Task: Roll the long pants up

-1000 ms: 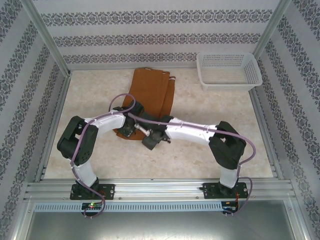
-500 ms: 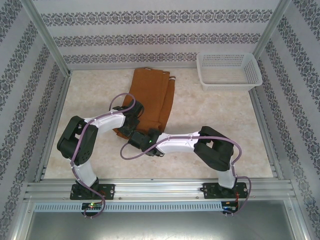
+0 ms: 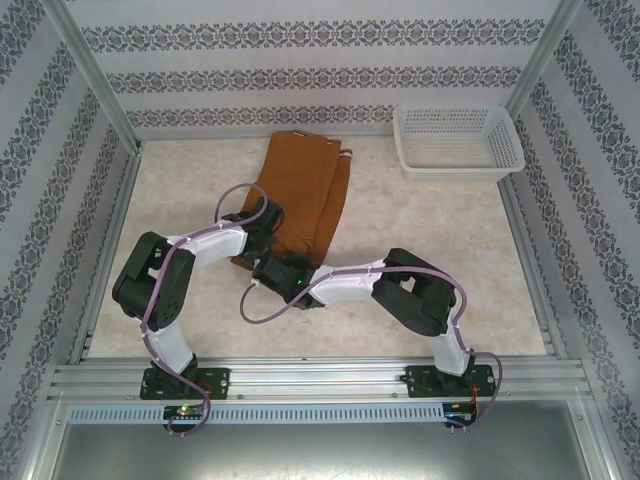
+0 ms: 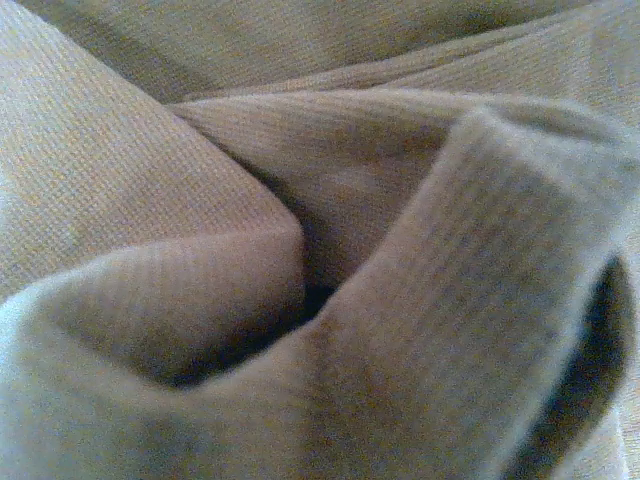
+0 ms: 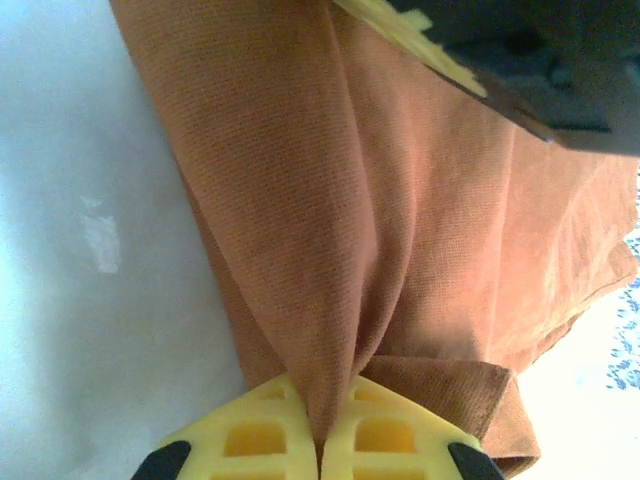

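Observation:
The long pants (image 3: 300, 185) lie as a rust-brown strip from the back wall toward the middle of the table, and their near end is bunched between the two grippers. My right gripper (image 3: 272, 270) is at that near end. Its yellow fingertips (image 5: 322, 445) are shut on a raised ridge of the cloth (image 5: 330, 230). My left gripper (image 3: 262, 235) is pressed into the pants just behind it. Brown folds (image 4: 330, 300) lie over its fingers in the left wrist view. One yellow finger (image 5: 430, 45) of it shows at the far end of the taut ridge.
A white plastic basket (image 3: 460, 172) stands at the back right corner. The pale marble-pattern table (image 3: 430, 240) spreads to the right of the pants. Patterned walls close in the back and sides, and a metal rail (image 3: 320, 375) runs along the near edge.
My right gripper has moved left, and its elbow has folded in closer. My left gripper moved slightly toward the back. The near end of the pants has shifted back with them.

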